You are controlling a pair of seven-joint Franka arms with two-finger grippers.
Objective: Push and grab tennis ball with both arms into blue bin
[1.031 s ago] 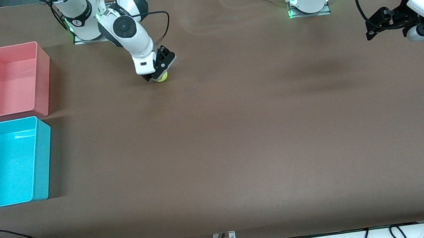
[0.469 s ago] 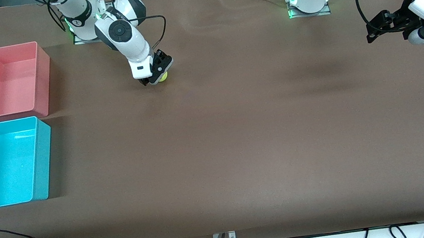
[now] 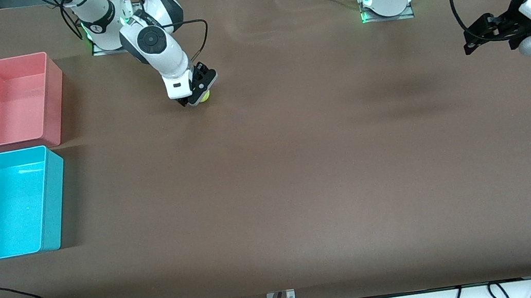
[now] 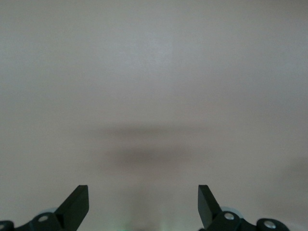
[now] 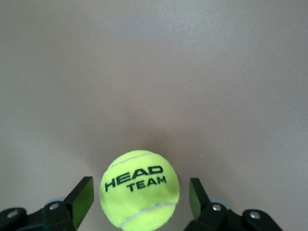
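Right gripper (image 5: 139,199) spread around tennis ball (image 5: 140,187), fingers clear of felt; best closed centred before lifting toward blue bin (image 3: 47,200); left gripper (image 4: 143,208) released, waiting.

Pink bin (image 3: 11,99) beside blue bin (image 3: 8,203).

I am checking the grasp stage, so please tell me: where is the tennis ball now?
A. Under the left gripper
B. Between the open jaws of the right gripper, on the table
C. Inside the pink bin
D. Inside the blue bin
B: the right wrist view shows the tennis ball between the spread jaws of the right gripper, with gaps on both sides.
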